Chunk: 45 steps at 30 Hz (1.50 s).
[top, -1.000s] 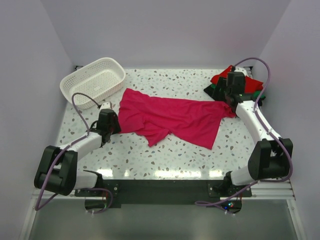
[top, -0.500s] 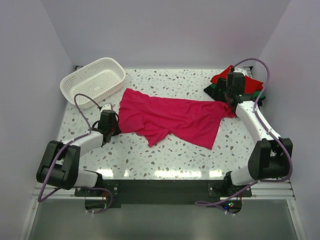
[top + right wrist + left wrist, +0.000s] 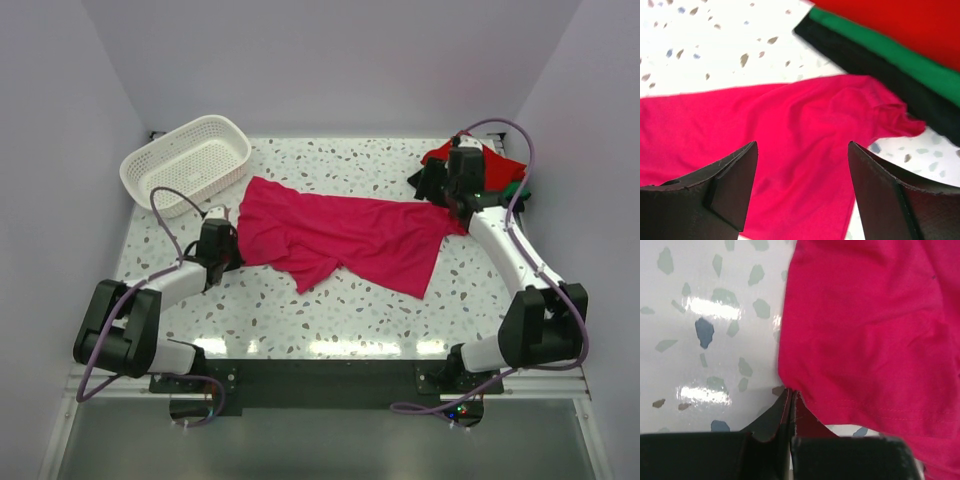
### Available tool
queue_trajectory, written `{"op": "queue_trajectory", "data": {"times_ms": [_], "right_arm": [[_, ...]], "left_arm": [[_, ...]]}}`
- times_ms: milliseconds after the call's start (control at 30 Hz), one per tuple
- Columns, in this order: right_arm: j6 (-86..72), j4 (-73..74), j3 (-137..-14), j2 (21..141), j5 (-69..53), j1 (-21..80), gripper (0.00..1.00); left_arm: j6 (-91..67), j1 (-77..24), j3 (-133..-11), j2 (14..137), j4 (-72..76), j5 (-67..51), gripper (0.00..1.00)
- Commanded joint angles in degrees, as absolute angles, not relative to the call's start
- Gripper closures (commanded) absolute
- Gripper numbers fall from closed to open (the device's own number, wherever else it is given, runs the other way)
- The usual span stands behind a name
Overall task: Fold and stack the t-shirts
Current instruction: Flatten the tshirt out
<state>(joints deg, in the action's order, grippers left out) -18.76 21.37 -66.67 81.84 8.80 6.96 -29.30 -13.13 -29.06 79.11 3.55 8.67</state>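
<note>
The left end effector (image 3: pixel 791 392) is closed to a narrow slit, with a corner of the pink shirt (image 3: pixel 350 235) pinched between its fingers. In the left wrist view the hem's stitched edge runs off to the right of the fingers, and the cloth fills the area above and to the right of them. Speckled surface (image 3: pixel 330 310) shows above and to their left. The basket (image 3: pixel 200 120) sits beyond this end effector, apart from the shirt.

The right end effector (image 3: pixel 802 150) is spread wide and holds nothing. It hangs over the shirt's other end. In the right wrist view the cloth lies between and beneath the two fingers, and a bunched, wrinkled tip of it reaches past the right finger. I cannot tell whether the fingers touch the cloth.

Just beyond and to the right of this end effector is a folded stack: a red shirt (image 3: pixel 900 25) on top, a green shirt (image 3: pixel 890 52) under it and a black shirt (image 3: pixel 865 67) at the bottom. The bunched tip lies just beside the black shirt's edge.

The pink shirt is spread unfolded and creased across the surface between the two end effectors. One flap reaches towards the near edge.
</note>
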Motion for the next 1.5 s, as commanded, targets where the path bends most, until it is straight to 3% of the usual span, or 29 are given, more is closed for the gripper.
{"op": "queue_trajectory", "data": {"times_ms": [0,300,567,767,933,1333,1467], "right_arm": [[-19.51,20.56,-64.96,79.8,8.26,13.42,0.24],[-22.32,27.42,-57.58,76.91,13.27,20.39,0.29],[-27.24,35.59,-44.23,66.11,15.03,21.0,0.3],[-29.79,36.91,-41.66,66.26,15.2,20.92,0.33],[-30.85,36.13,-40.96,71.01,13.54,20.3,0.43],[-33.75,36.74,-40.34,74.35,12.92,19.78,0.52],[-34.1,37.09,-40.69,76.89,13.45,19.69,0.62]], "left_arm": [[-27.78,-12.04,-35.31,78.22,6.5,6.69,1.0],[-25.05,-8.89,-48.42,82.52,10.19,1.59,1.0],[-25.93,-5.98,-45.8,81.83,15.55,-4.82,1.0],[-25.93,-5.98,-43.77,79.98,16.52,-3.7,1.0],[-25.75,-5.89,-43.16,79.01,16.44,-2.99,1.0],[-25.14,-5.89,-42.71,77.96,15.73,-1.58,1.0],[-24.96,-5.8,-42.8,77.61,15.29,-0.97,1.0]]}}
